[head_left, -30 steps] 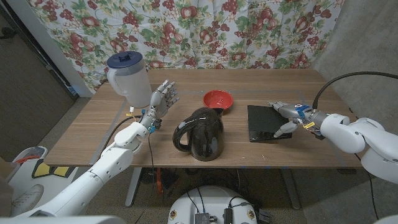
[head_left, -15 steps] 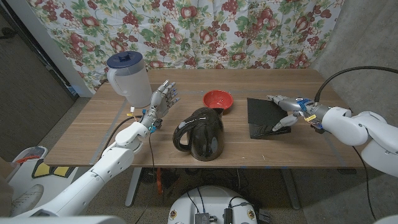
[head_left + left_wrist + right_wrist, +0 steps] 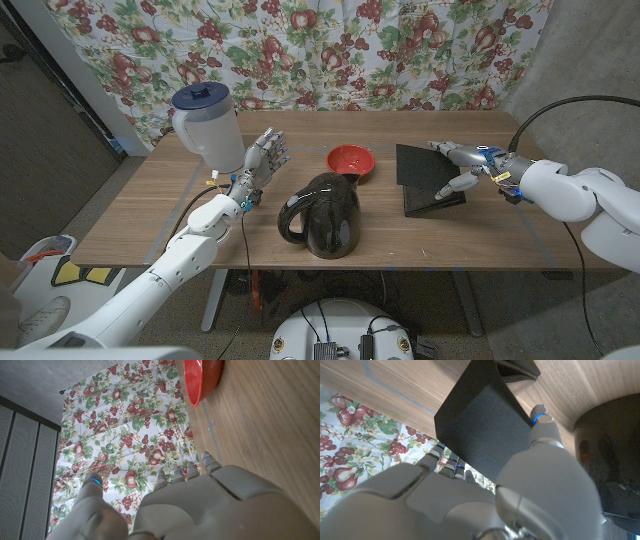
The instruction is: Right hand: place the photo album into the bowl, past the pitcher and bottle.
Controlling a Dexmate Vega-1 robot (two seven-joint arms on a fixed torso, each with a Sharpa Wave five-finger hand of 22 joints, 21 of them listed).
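The black photo album [image 3: 418, 168] is tilted up at the table's right side, its near edge low by the wood. My right hand [image 3: 466, 170] grips it from the right, fingers over its far edge and thumb under. The right wrist view shows the thumb pressed against the album [image 3: 480, 430]. The red bowl [image 3: 350, 159] sits just left of the album, beyond the black pitcher [image 3: 322, 213]. A white bottle with a blue lid [image 3: 205, 125] stands at the far left. My left hand [image 3: 258, 165] is upright beside it, fingers apart, holding nothing.
The floral curtain [image 3: 330, 50] hangs behind the table. The table's right edge [image 3: 545, 190] is close to my right forearm. The bowl [image 3: 202, 380] lies ahead of my left hand [image 3: 200, 505] in its wrist view. The pitcher's dark body [image 3: 610, 460] is near the album.
My right hand has lifted the album from flat to tilted and drawn it slightly back and left. The left arm, bowl, pitcher and bottle have not moved.
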